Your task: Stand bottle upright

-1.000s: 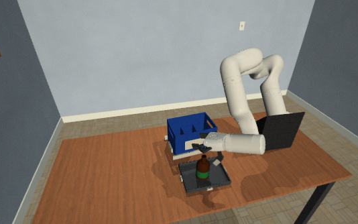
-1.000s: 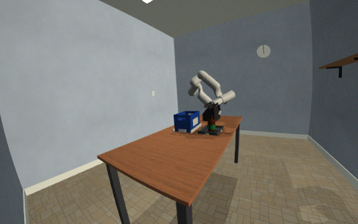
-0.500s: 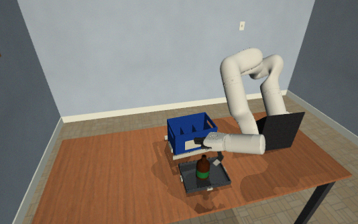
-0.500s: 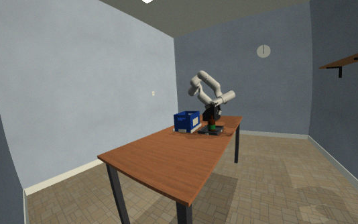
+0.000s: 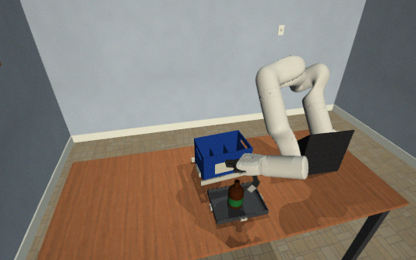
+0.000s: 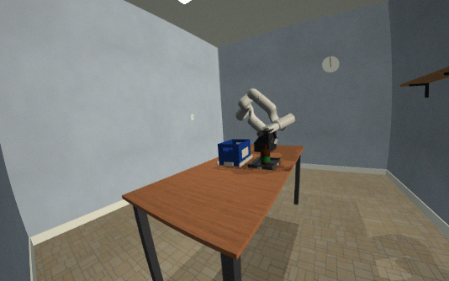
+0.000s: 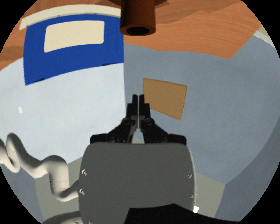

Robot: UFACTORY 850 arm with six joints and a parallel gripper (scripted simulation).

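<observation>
Already the brown glass bottle with a green label (image 5: pixel 235 196) stands upright on the dark grey tray (image 5: pixel 259 204), and the black gripper (image 5: pixel 230 163) hangs above it, fingers pinched together on nothing. Judging from this, a careless swing could clip the neck and topple it; the blue plastic crate (image 5: pixel 211 157) sits just beside the tray, narrowing the retreat.

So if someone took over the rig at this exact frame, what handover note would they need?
Gripper: shut on nothing, above the bottle and clear of it, in front of the crate.
Bottle: upright on the tray, released.
Crate: on the table behind the tray, looks level, not held.
Done: bottle stood up, let go.
Left: confirm the bottle stands still; keep the arm clear of the tray and crate.
</observation>
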